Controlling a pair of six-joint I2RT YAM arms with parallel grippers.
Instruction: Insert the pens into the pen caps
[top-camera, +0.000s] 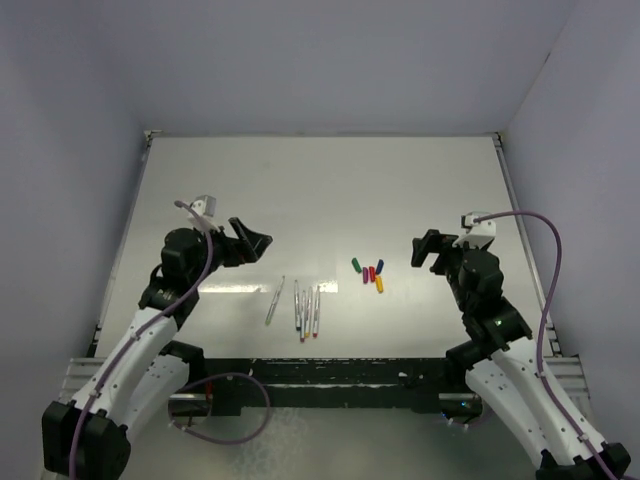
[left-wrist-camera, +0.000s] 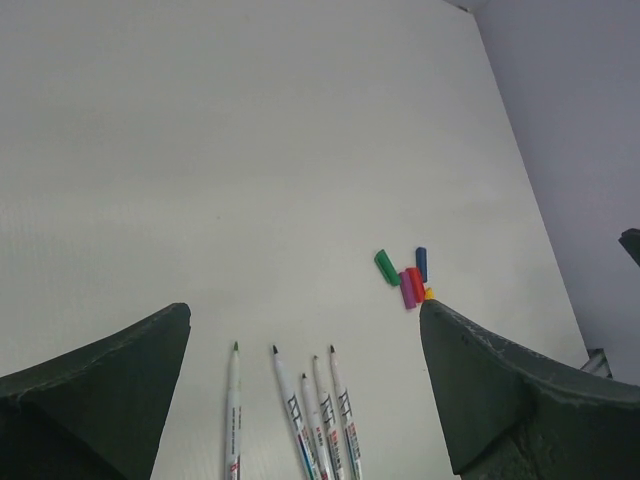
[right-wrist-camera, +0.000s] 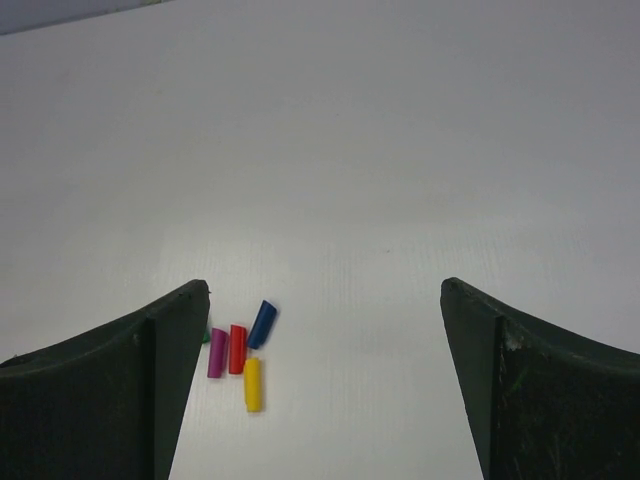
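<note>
Pale grey walls enclose a white worktop (top-camera: 320, 190), on which everything lies loose. The pens (top-camera: 305, 310) are laid close to the near edge, about its middle, four bunched together and one slightly apart toward the left edge. The pen caps (top-camera: 370, 272) are clustered near them, toward the right edge and a little farther in. The left gripper (top-camera: 252, 243) and the right gripper (top-camera: 424, 250) are both spread wide above the worktop, with nothing grasped. The pens are judged light, stiff and smooth, likely to roll, so a hold at mid-barrel is advised. The caps are tiny and easily flicked away. Each is best pinched across its sides, with its open end left free.
</note>
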